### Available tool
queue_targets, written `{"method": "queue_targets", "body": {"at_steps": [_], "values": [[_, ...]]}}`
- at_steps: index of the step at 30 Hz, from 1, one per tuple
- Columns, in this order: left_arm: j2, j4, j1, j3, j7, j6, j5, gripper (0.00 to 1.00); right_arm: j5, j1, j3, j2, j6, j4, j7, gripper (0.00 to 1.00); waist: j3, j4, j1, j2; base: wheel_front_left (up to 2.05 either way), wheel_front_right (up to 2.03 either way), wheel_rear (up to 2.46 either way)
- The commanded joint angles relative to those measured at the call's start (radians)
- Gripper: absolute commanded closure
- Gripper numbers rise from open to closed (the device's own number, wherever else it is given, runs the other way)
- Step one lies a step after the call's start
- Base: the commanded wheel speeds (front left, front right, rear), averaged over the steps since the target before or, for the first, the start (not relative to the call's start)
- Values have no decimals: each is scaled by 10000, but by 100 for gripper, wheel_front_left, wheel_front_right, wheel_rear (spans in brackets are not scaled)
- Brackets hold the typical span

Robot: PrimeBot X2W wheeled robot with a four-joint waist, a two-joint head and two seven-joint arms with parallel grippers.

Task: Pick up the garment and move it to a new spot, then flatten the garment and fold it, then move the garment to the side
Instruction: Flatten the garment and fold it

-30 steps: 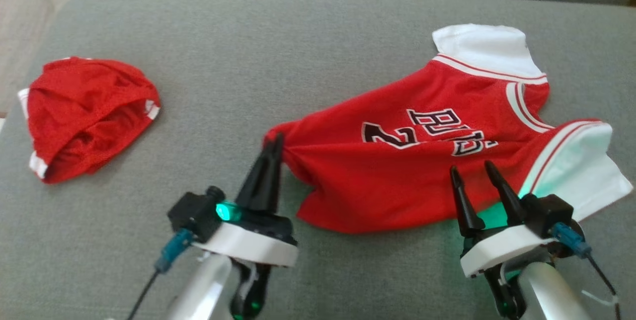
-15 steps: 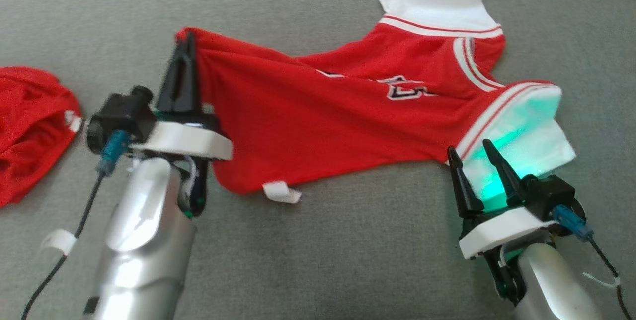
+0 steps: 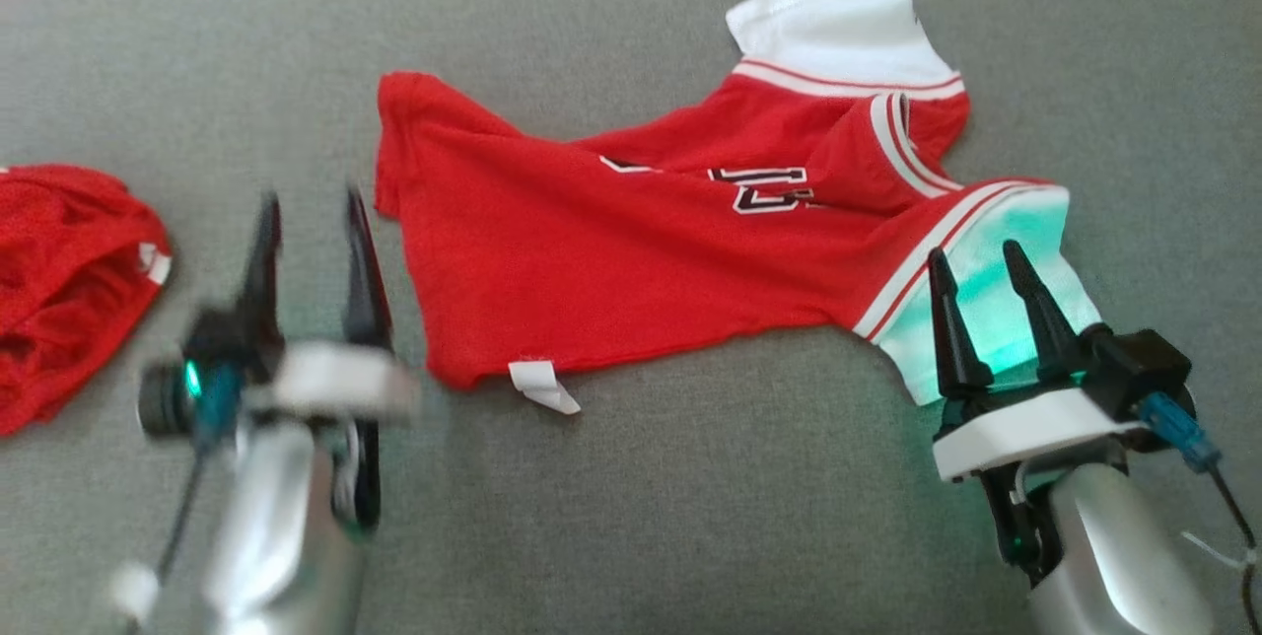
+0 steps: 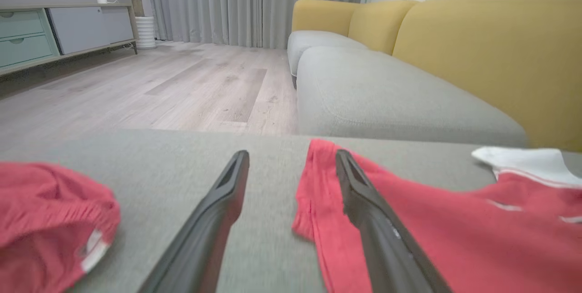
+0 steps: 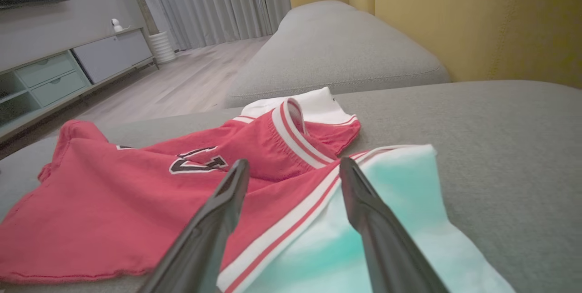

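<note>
- Garment [image 3: 631, 250]: red jersey with white sleeves and black-white lettering. It lies spread but wrinkled on the grey cushion [image 3: 690, 497], centre to right in the head view.
- Hem side points toward the left claw. A white label [image 3: 540, 387] sticks out at the lower hem corner.
- Left claw [image 3: 311, 206]: fingers apart, nothing between them, motion-blurred in the head view. It sits just left of the garment's hem edge.
- Left wrist view: left claw [image 4: 291, 154] is spread wide, and the garment [image 4: 432, 229] corner shows beside and behind the right-hand finger. Cannot tell if they touch.
- Right claw [image 3: 974, 252]: fingers apart, gripping nothing, over the near white sleeve [image 3: 1060, 295], which is lit greenish.
- Right wrist view: right claw [image 5: 293, 162] points over the striped sleeve seam, with the garment [image 5: 113, 193] flat below it.
- Second red piece [image 3: 69, 270] lies bunched at far left on the cushion, well apart from the jersey.
- Behind: yellow sofa back [image 4: 477, 47] and wood floor [image 4: 159, 88].
</note>
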Motion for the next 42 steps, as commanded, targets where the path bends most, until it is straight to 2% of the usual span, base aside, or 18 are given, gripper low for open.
{"method": "queue_targets", "body": {"at_steps": [1, 10, 18, 27, 30, 35, 42], "values": [[151, -460, 389, 253, -51, 25, 195, 0, -89, 145, 95, 111, -7, -325, -95, 0, -291, 95, 0, 0, 0, 0, 0], [123, -1662, 3123, -354, -51, 105, 283, 0, -294, 750, -283, 331, -7, -143, -95, 0, -1277, 321, 0, 0, 0, 0, 0], [121, -2077, 4218, -821, -51, 252, -47, 0, -248, 1115, -302, 369, -7, 52, -95, 0, -1756, 429, 0, 0, 0, 0, 0], [121, -2062, 4240, -953, -51, 274, -89, 0, -177, 1107, -236, 373, -7, 96, -95, 0, -1780, 327, 0, 0, 0, 0, 0], [121, -1905, 4069, -1116, -51, 119, -221, 0, -209, 1040, -187, 373, -7, 73, -95, 0, -1608, 276, 0, 0, 0, 0, 0], [120, -1148, 3355, -1504, -51, -128, -680, 0, -330, 912, -70, 374, -7, 51, -95, 0, -1167, 111, 0, 0, 0, 0, 0], [120, 5, 2359, -1674, -51, -102, -1415, 0, -495, 641, -67, 352, -7, 50, -95, 0, -602, -281, 0, 0, 0, 0, 0]]}}
